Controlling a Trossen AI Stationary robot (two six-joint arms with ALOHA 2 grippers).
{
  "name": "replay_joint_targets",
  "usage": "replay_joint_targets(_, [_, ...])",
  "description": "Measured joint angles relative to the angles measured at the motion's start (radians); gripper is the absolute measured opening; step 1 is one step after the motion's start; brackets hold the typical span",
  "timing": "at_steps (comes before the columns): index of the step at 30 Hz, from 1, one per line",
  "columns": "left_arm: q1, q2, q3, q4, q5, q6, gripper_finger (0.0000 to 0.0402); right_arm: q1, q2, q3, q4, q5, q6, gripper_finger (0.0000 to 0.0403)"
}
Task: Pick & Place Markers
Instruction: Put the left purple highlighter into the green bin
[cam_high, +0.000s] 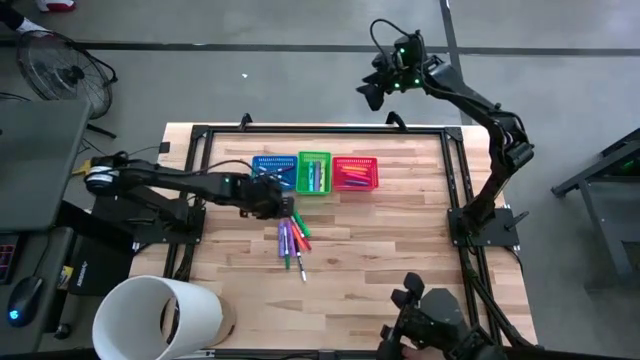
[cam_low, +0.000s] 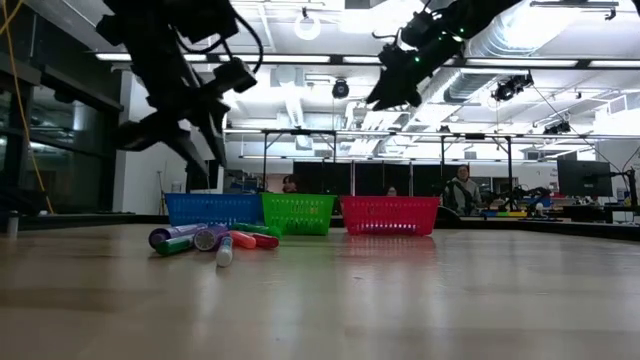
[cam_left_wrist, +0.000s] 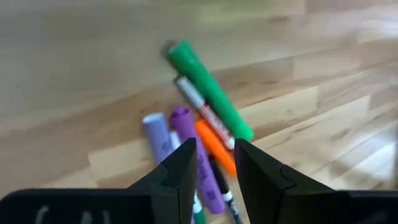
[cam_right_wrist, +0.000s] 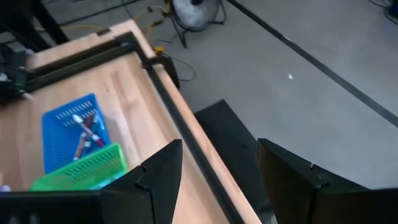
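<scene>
A heap of loose markers (cam_high: 292, 238) lies on the wooden table in front of the baskets: green (cam_left_wrist: 208, 90), purple (cam_left_wrist: 199, 158), lavender (cam_left_wrist: 158, 135), orange (cam_left_wrist: 214, 148) and a white one with red print (cam_left_wrist: 204, 115). My left gripper (cam_left_wrist: 214, 163) hangs open above the heap's far left end (cam_low: 215, 238), slanting down, with nothing between its fingers. My right gripper (cam_right_wrist: 217, 171) is open and empty, raised high beyond the table's far edge (cam_high: 385, 85). The blue (cam_high: 272, 172), green (cam_high: 313, 172) and red (cam_high: 354, 173) baskets hold markers.
The three baskets stand in a row at the table's far middle. A black frame rail (cam_high: 320, 130) runs around the table. A white bucket (cam_high: 155, 315) stands at the near left corner, and dark equipment (cam_high: 430, 325) at the near right. People sit in the room behind (cam_low: 462, 190).
</scene>
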Motion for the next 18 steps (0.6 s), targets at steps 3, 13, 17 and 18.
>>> replay_joint_targets(3, [-0.032, 0.062, 0.036, -0.021, 0.000, -0.039, 0.0105, 0.002, 0.000, 0.000, 0.001, -0.026, 0.000, 0.0194])
replay_joint_targets(13, [-0.075, 0.234, 0.170, -0.255, 0.021, -0.179, 0.0105, 0.002, 0.002, 0.000, -0.048, -0.056, -0.003, 0.0194])
replay_joint_targets(17, [-0.073, 0.285, 0.203, -0.273, 0.045, -0.177, 0.0105, 0.002, 0.002, 0.000, -0.059, -0.056, -0.006, 0.0194])
replay_joint_targets(18, [-0.073, 0.298, 0.212, -0.278, 0.049, -0.178, 0.0105, 0.002, 0.002, 0.000, -0.062, -0.056, -0.007, 0.0194])
